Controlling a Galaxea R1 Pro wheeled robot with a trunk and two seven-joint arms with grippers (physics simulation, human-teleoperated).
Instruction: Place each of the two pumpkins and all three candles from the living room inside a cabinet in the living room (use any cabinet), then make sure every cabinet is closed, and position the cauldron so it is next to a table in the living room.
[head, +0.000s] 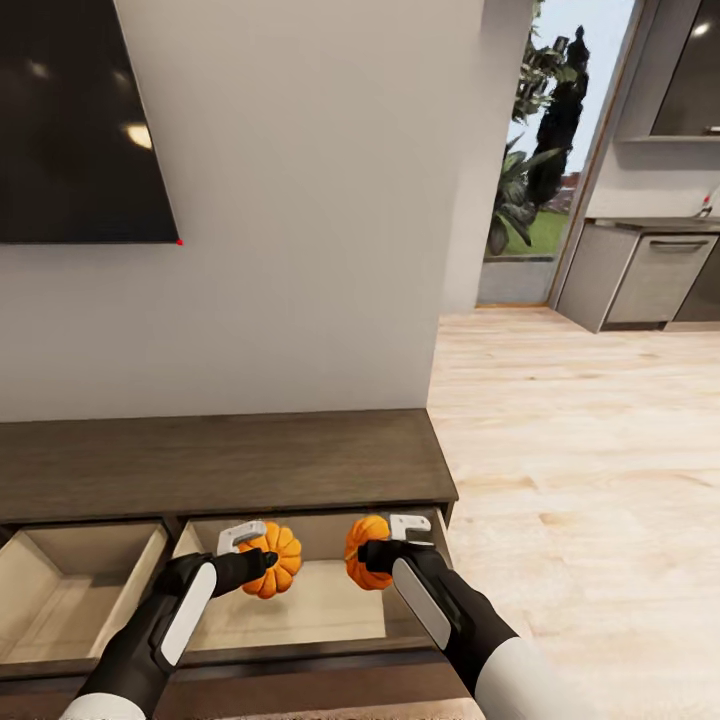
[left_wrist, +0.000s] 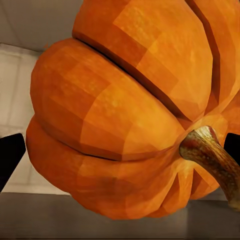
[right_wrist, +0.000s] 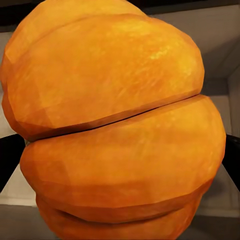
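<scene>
Both tools are loaded: the left tool (head: 262, 553) pinches one pumpkin (head: 275, 560), and the right tool (head: 385, 545) pinches the other pumpkin (head: 364, 552). Each pumpkin hangs over the open right-hand drawer (head: 300, 610) of the cabinet (head: 220, 460), apart from its floor; the release path is judged straight down. The pumpkins sit side by side, near each other but not touching, each arm equally close to the drawer. A second open drawer (head: 70, 590) lies further left.

The left wrist view shows a pumpkin's stem (left_wrist: 212, 157), pointing sideways. The head view shows drawer clearance.
</scene>
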